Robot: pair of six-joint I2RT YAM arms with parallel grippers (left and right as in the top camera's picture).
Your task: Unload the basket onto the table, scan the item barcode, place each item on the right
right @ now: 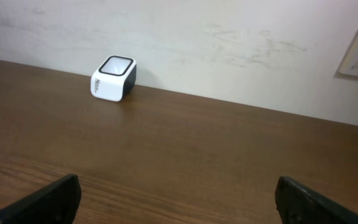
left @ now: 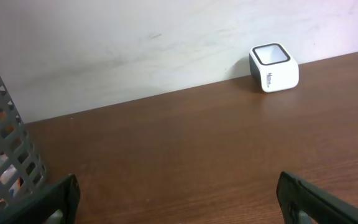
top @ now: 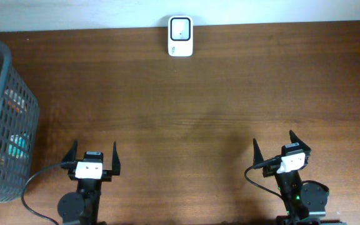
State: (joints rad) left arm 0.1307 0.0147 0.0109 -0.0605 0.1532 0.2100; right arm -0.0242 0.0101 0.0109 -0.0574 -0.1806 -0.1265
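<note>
The white barcode scanner (top: 180,36) sits at the far edge of the counter (top: 199,106), against the wall. Packaged items (top: 11,147) lie in the grey mesh basket (top: 25,119) at far left. The left end effector (top: 94,150) and right end effector (top: 274,142) are both spread apart and empty.

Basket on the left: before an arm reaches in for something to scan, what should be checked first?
1. Left gripper open and empty: ok.
2. Right gripper open and empty: ok.
3. Basket on the left arm's side, open at the top: ok.
4. Items inside, which one to take and where its barcode is: cannot tell, they show mostly through the mesh.
5. Scanner at the far edge of the table, window unblocked: ok.
</note>
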